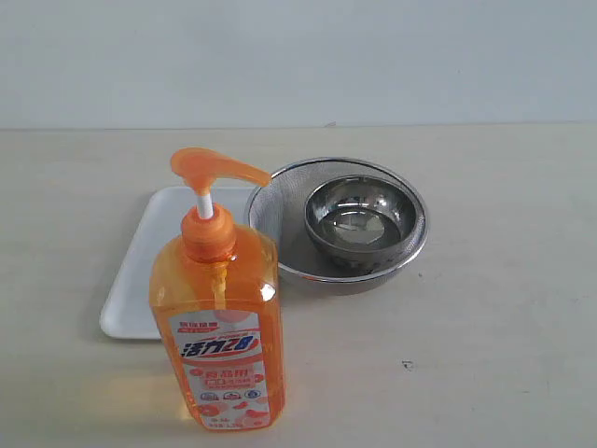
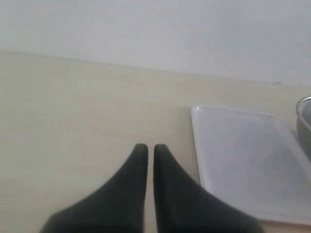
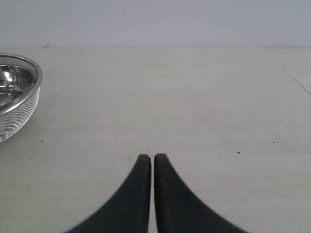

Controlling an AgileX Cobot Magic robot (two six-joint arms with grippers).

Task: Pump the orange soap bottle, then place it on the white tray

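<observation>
Orange soap bottle [image 1: 224, 317] stands tall by the white tray [image 1: 140, 280]; left hand [image 2: 146, 148] and right hand [image 3: 148, 158], both pressed together and empty, could topple it pumping off-centre.

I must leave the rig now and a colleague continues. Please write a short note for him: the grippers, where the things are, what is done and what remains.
Left gripper: shut, empty, over bare table beside the tray.
Right gripper: shut, empty, over bare table near the strainer.
Soap bottle: upright on the table in front of the tray, not on it; pump head raised; neither gripper near it.
The strainer, with a metal bowl in it, stands at the tray's right edge.
Done: nothing that shows.
Left: pump the bottle, then set it on the tray.
</observation>
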